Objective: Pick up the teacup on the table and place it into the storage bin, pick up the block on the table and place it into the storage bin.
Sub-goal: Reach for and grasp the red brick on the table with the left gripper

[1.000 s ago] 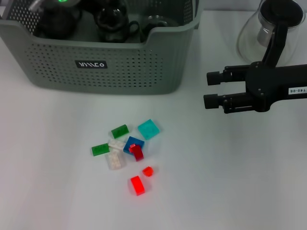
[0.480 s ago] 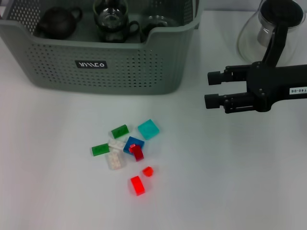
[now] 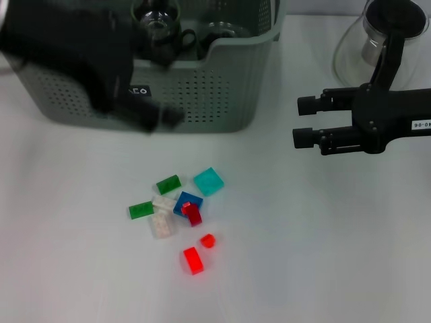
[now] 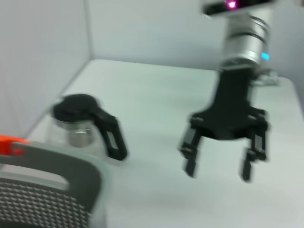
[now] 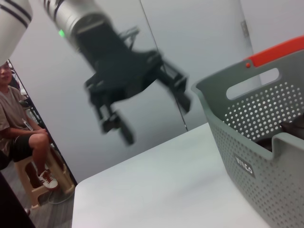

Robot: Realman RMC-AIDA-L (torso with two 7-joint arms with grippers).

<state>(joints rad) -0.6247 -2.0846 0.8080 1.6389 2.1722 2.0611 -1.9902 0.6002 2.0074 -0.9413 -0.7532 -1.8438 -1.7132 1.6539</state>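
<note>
Coloured blocks (image 3: pixel 176 212) are scattered on the table (image 3: pixel 323 256); beyond them, the left gripper (image 3: pixel 145 114), fingers spread and empty, is seen before the storage bin (image 3: pixel 222 87); the right gripper (image 3: pixel 303 122), also open, is held right of it.

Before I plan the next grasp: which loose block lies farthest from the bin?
The bright red block. It sits at the near end of the cluster, past the small red stud, while the green and teal ones lie closer to the bin.
</note>
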